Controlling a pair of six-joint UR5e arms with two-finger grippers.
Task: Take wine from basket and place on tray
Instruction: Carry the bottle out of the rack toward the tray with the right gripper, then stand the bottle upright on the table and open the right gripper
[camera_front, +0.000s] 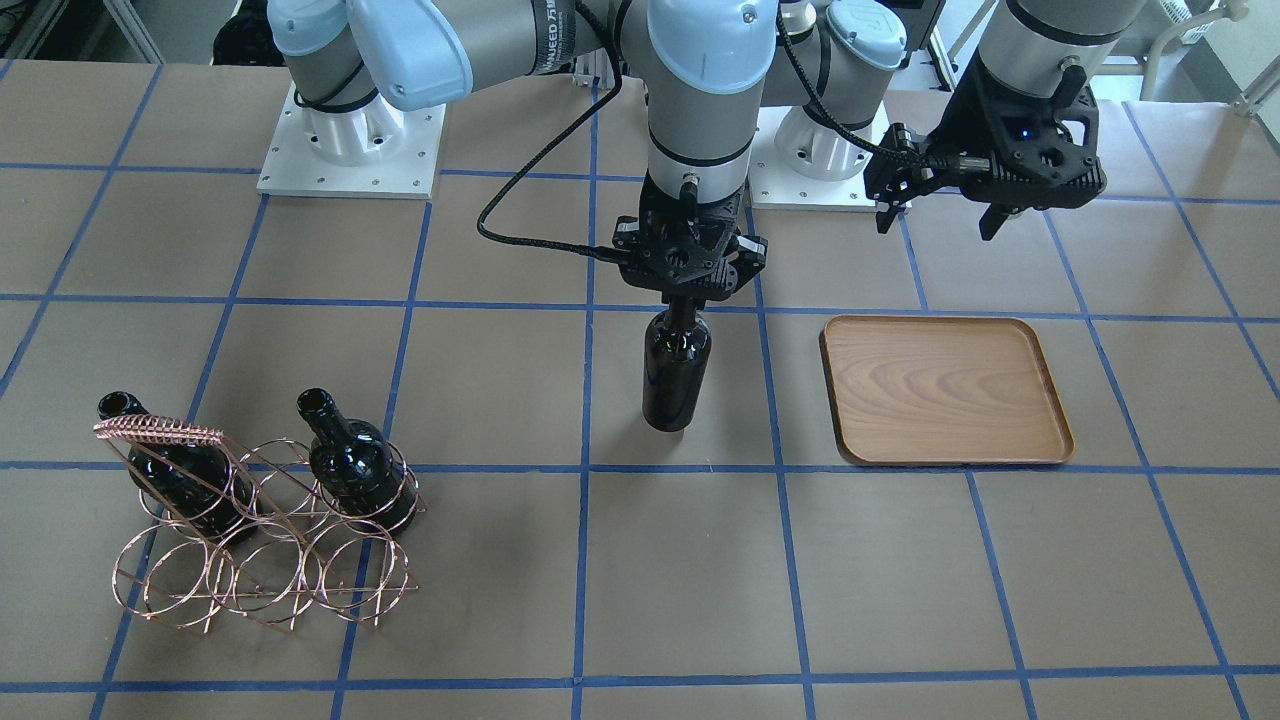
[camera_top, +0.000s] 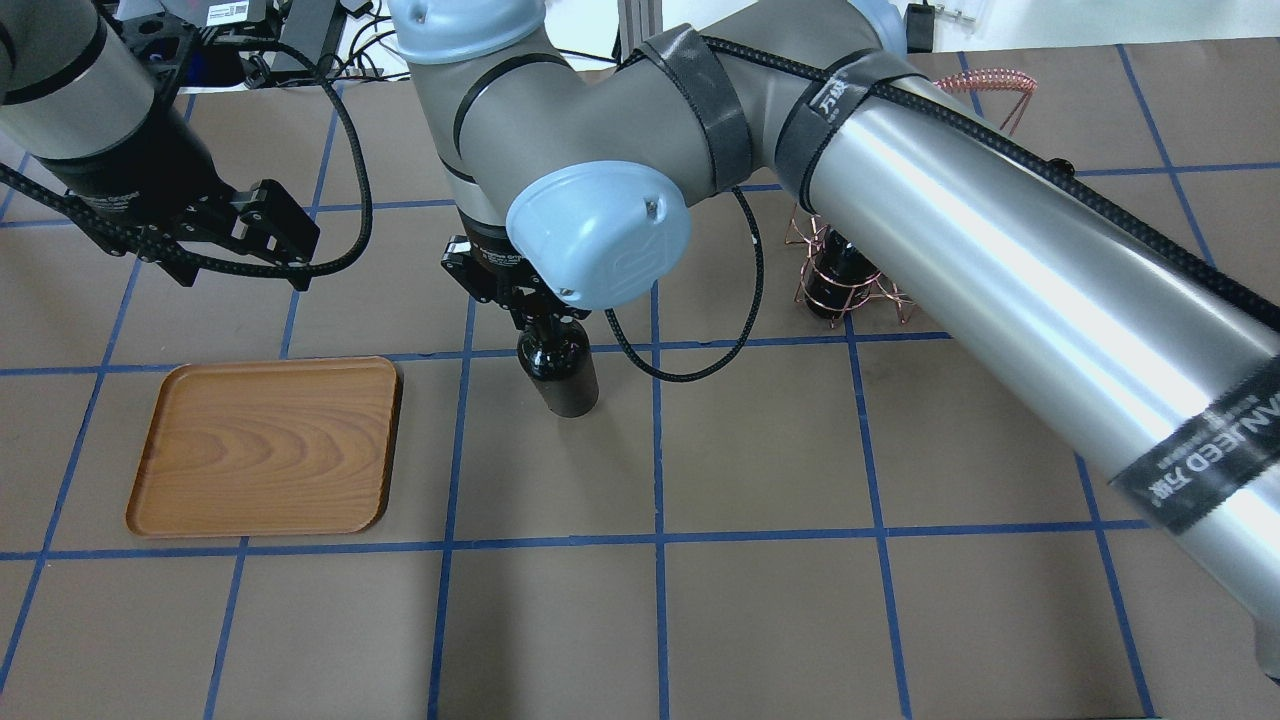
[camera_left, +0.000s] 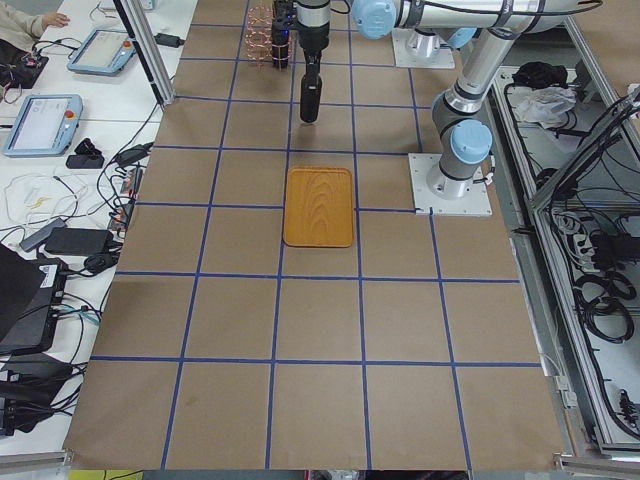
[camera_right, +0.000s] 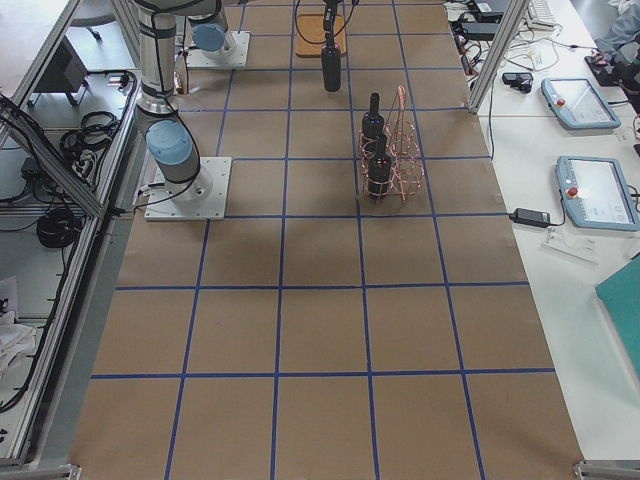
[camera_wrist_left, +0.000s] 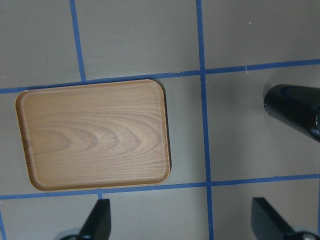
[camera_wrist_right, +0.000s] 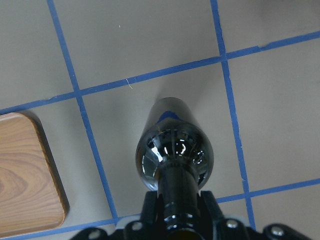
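Note:
My right gripper (camera_front: 683, 300) is shut on the neck of a near-black wine bottle (camera_front: 677, 375) and holds it upright over the table, between the basket and the tray. The right wrist view shows the bottle (camera_wrist_right: 175, 150) hanging straight down from the jaws. The copper wire basket (camera_front: 260, 520) holds two more bottles, one at the handle end (camera_front: 170, 470) and one beside it (camera_front: 355, 460). The brown wooden tray (camera_front: 945, 390) lies flat with nothing on it. My left gripper (camera_front: 940, 215) is open and empty, hovering behind the tray; its fingertips (camera_wrist_left: 97, 220) show below the tray (camera_wrist_left: 95, 135).
Brown paper with a blue tape grid covers the table (camera_top: 760, 600). The two arm bases (camera_front: 350, 150) stand at its robot side. The right arm's long forearm (camera_top: 1000, 260) crosses over the basket (camera_top: 850, 280) in the overhead view. An operator desk with tablets (camera_right: 585, 100) stands across the table from the arm bases.

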